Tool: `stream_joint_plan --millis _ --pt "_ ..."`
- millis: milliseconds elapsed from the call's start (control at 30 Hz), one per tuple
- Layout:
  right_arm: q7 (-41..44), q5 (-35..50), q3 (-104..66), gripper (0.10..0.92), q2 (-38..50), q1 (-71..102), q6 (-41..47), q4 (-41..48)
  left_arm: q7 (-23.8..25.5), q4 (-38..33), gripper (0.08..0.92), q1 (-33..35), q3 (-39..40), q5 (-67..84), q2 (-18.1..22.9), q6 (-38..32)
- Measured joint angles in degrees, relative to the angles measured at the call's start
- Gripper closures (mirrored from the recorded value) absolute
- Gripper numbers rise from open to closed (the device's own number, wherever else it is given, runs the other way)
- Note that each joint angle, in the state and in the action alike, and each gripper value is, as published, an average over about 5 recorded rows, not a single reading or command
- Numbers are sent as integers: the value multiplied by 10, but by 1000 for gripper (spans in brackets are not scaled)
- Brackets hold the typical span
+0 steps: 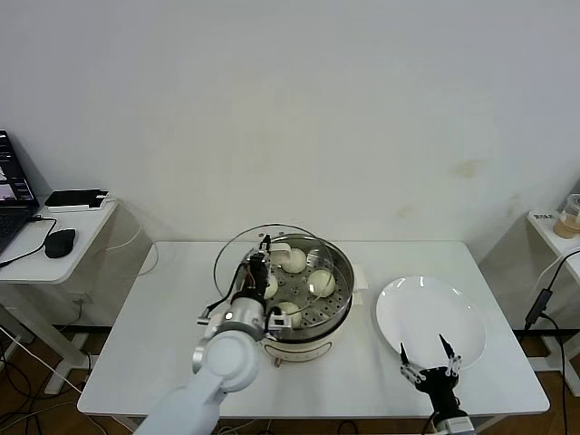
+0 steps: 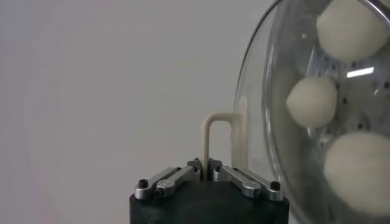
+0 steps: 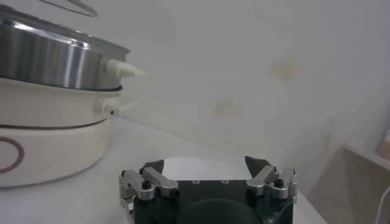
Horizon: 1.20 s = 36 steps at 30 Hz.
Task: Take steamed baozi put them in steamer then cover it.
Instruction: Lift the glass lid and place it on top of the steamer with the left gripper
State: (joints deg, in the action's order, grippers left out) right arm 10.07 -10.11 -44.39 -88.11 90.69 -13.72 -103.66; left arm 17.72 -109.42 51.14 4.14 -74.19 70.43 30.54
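The steamer (image 1: 313,319) stands mid-table, a steel pot (image 3: 55,58) on a cream base. Several baozi (image 1: 322,283) lie on its perforated tray. My left gripper (image 1: 262,265) is shut on the cream handle (image 2: 220,139) of the cover (image 1: 234,258). The glass cover hangs tilted over the pot's left side. Through the glass (image 2: 274,91), three baozi (image 2: 312,100) show in the left wrist view, where the left gripper (image 2: 206,167) pinches one leg of the handle. My right gripper (image 1: 430,358) is open and holds nothing, at the near edge of the white plate (image 1: 435,313).
The plate (image 3: 195,167) lies right of the steamer and holds nothing. A side table (image 1: 36,258) with a laptop and mouse stands at the left. Another small table (image 1: 557,231) with a cup is at the far right. Cables hang beside both.
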Motion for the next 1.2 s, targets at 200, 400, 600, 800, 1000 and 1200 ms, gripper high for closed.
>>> stream_joint_plan --millis 200,400,600,800,1000,1200 --pt "0 -6 4 203 -1 -1 -1 5 6 12 861 -3 18 -18 25 4" --pt "-1 -8 5 203 1 -1 -3 8 7 24 861 -6 29 -31 44 4" --pt "-1 -9 6 203 2 0 -5 9 6 34 861 -2 32 -40 54 2" --pt "-1 -10 8 203 2 0 -6 9 3 44 861 1 32 -46 66 0" --pt "-1 -11 8 203 3 2 -7 9 0 52 861 3 31 -52 73 -4" --pt "-1 -11 7 203 4 3 -9 10 -3 57 861 5 27 -54 76 -7"
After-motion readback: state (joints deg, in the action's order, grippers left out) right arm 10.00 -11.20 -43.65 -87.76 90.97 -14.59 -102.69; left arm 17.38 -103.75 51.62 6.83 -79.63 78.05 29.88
